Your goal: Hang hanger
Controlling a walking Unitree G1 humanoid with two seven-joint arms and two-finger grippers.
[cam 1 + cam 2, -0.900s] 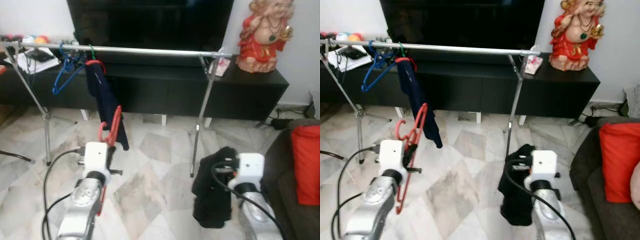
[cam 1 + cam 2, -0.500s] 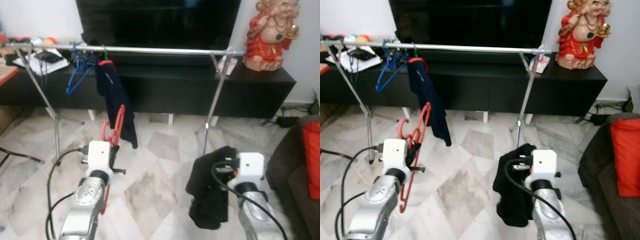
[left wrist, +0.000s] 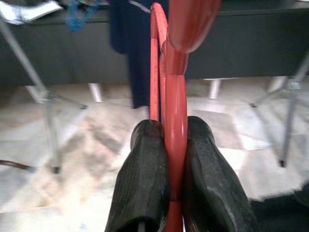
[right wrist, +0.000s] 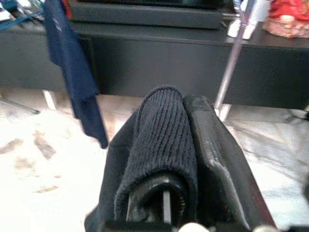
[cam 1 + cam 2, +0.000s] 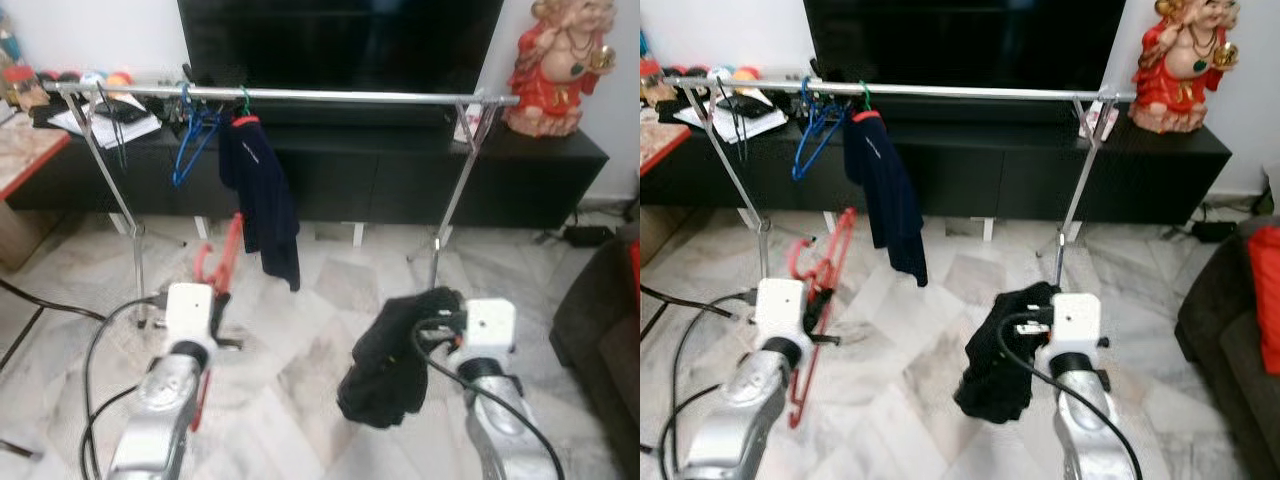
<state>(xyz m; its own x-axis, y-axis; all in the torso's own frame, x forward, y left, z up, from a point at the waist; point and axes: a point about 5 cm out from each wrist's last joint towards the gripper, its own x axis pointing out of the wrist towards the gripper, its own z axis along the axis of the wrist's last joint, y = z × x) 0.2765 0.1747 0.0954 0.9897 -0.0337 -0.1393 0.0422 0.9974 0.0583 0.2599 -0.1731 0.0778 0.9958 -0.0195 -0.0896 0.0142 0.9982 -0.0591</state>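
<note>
Shift: whole scene has slid rightward across the head views since the earlier frames, so the camera has turned; the black garment has swung out further to the left under the right arm
Left gripper: both black fingers clamped on the shaft of the red hanger; held low in front of the robot, over the marble floor
Red hanger: stands nearly upright from the grip, hook out to the left, lower end reaching down past the wrist; well short of the rail
Right gripper: closed on a black garment; ribbed knit is draped over one finger, and the cloth hangs in a bunch below
Cables: black leads loop off both wrists; a dark cable crosses the floor at the left edge
Rail: silver bar on splayed legs, running across the room between the robot and the cabinet
On the rail: a navy garment on a hanger, with a blue hanger just beside it, both near the left end; the stretch to the right is bare
Behind: low black cabinet, dark screen above, red figurine at its right end; papers and small coloured items at its left end, too small to identify
Edges: dark sofa with a red cushion cut off at right; a table corner cut off at left
</note>
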